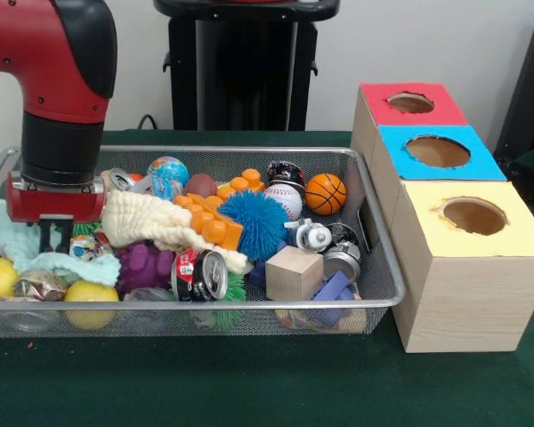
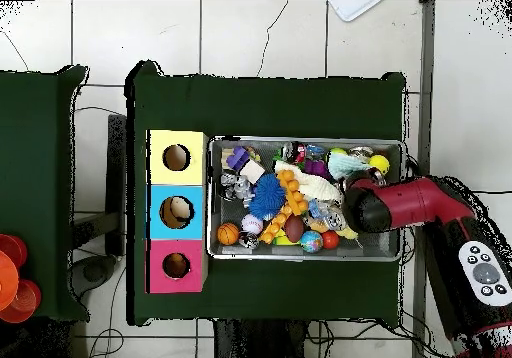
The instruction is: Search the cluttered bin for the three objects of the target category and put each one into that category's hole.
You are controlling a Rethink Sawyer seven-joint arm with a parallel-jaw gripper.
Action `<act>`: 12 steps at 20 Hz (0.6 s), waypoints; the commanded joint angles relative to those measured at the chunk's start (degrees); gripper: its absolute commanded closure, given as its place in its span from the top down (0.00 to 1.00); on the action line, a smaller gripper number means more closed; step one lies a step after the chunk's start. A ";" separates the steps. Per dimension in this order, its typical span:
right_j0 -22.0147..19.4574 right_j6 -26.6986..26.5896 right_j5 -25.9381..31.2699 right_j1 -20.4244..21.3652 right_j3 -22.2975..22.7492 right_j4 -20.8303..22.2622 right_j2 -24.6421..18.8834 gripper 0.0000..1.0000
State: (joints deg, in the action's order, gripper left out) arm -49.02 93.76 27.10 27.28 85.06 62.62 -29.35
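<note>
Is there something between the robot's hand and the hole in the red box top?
Yes. Across the silver wire-mesh bin from the hand lie a blue spiky rubber ball, an orange basketball and the bin's end wall, before the round red-topped hole.

The wide silver wire-mesh bin [image 1: 378, 233] is bare metal with a smooth, shiny rounded rim. Inside it, at about 6 o'clock, a crushed red drinks can [image 1: 200, 274] gleams, glossy metal. At its centre sits a blue spiky rubber ball [image 1: 253, 223], bristly and matt. Toward 5 o'clock lies a plain wooden cube [image 1: 294, 272], pale and unvarnished. A cream knitted cloth [image 1: 156, 222] looks soft and nubbly. The light wooden box [image 1: 467, 302] shows grain, its red top [image 1: 411, 104] flat and papery around a ragged hole. The green table covering [image 1: 249, 382] looks like matt felt.
</note>
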 commanded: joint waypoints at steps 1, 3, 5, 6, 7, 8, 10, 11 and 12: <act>-2.70 -19.55 8.04 -1.20 1.37 -4.82 -4.66 0.00; -2.05 -17.12 10.38 0.17 3.62 -7.73 -4.61 0.00; -1.40 -14.08 11.64 2.45 6.91 -10.35 -4.50 0.00; -0.36 -12.21 12.66 3.01 7.43 -11.81 -4.37 0.00; 0.14 -9.90 12.51 3.98 8.80 -13.07 -4.24 0.00; 0.93 -7.65 12.41 5.19 10.23 -14.06 -3.76 0.00; 2.73 -3.35 12.29 7.48 12.65 -15.86 -2.72 0.00; 3.65 -1.41 12.32 8.16 13.24 -16.64 -2.07 0.00; 4.52 -0.05 12.54 8.21 12.89 -17.23 -1.50 0.00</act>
State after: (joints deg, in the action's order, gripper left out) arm -49.02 93.65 32.23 31.55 89.94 50.55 -30.30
